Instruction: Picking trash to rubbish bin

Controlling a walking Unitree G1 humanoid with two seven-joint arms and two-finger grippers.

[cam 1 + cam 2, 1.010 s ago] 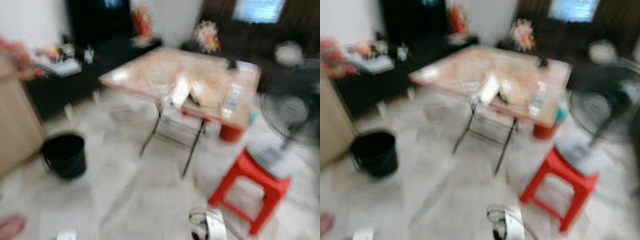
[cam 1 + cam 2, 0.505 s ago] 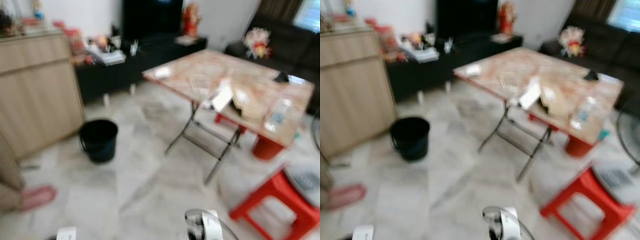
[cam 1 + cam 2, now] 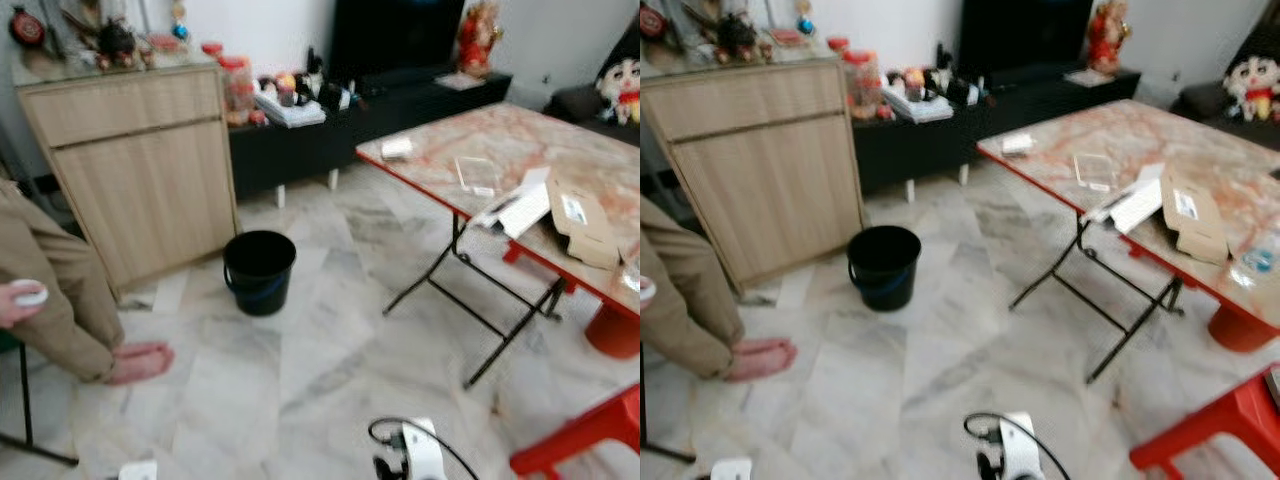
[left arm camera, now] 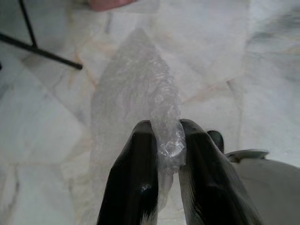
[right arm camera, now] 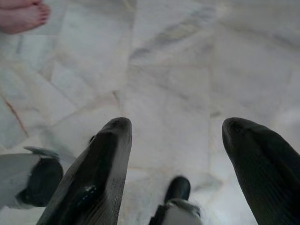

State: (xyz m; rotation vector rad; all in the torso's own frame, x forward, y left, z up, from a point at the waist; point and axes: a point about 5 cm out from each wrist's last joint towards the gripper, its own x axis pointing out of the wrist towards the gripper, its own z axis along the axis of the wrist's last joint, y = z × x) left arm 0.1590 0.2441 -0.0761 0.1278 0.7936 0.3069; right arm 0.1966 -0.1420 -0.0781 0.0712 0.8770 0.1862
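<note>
A black bucket (image 3: 259, 271) serving as the rubbish bin stands on the marble floor in front of a wooden cabinet. In the left wrist view my left gripper (image 4: 165, 136) is shut on a clear crumpled plastic wrapper (image 4: 136, 98), which hangs out past the fingers above the floor. In the right wrist view my right gripper (image 5: 176, 140) is open with nothing between its fingers (image 5: 103, 159), pointing down at bare tiles.
A folding table (image 3: 440, 150) with a red rim stands to the right, carrying papers, a cardboard box (image 3: 582, 218) and small items. Red stools (image 3: 580, 440) sit at the lower right. A seated person's leg and bare foot (image 3: 135, 362) are at the left. A black TV console (image 3: 340, 130) lines the back wall.
The camera has swung left: the table and stools slid right, and the bucket, cabinet and person came further into view. The picture has sharpened.
</note>
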